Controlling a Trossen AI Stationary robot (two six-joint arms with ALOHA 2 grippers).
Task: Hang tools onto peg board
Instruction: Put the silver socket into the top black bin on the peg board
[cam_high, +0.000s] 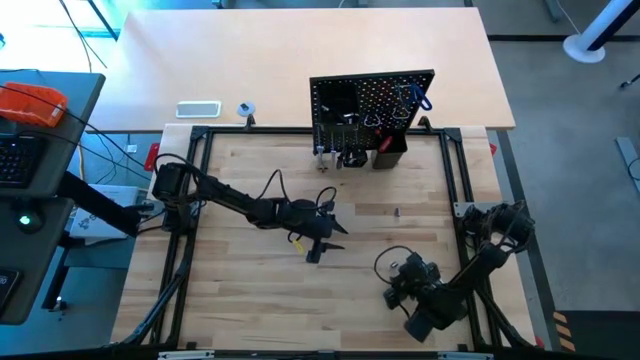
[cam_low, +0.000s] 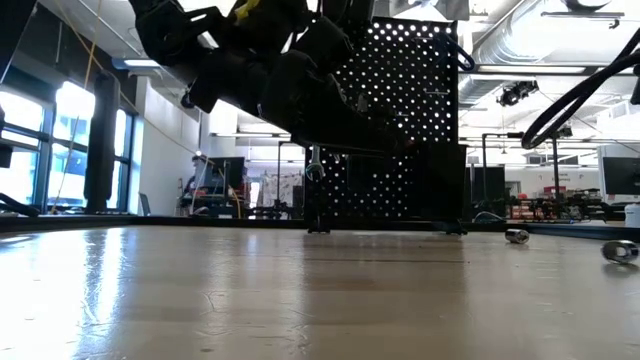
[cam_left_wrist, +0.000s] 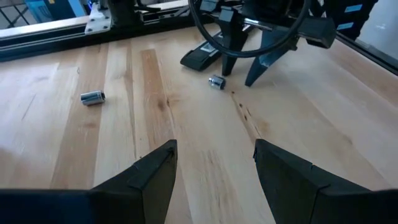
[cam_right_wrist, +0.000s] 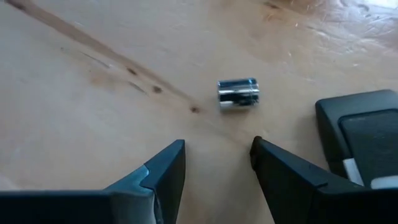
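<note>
The peg board (cam_high: 372, 110) stands upright at the far edge of the table (cam_high: 250, 180), with several tools (cam_high: 405, 100) already hanging on it and a small black bin (cam_high: 388, 152) on its front. What remains on the wood are two small silver sockets: one (cam_right_wrist: 238, 94) lies just in front of the right gripper (cam_right_wrist: 217, 168), the other (cam_left_wrist: 92, 97) is well apart from it.

The right gripper, at the near right of the table, has its fingers spread and holds nothing. The left gripper (cam_left_wrist: 214, 171), near the middle of the table, is also partly open and empty.

The main risk, I think, is the round shape of the socket. If one finger touches it before the other, it can roll away, or it can slip out as the fingers close. A black flat part (cam_right_wrist: 367, 140) lies just beside it, and a finger could catch on it; what this part is I cannot tell surely. The socket is also very small, so it may not sit on a hook and could fall off again.
</note>
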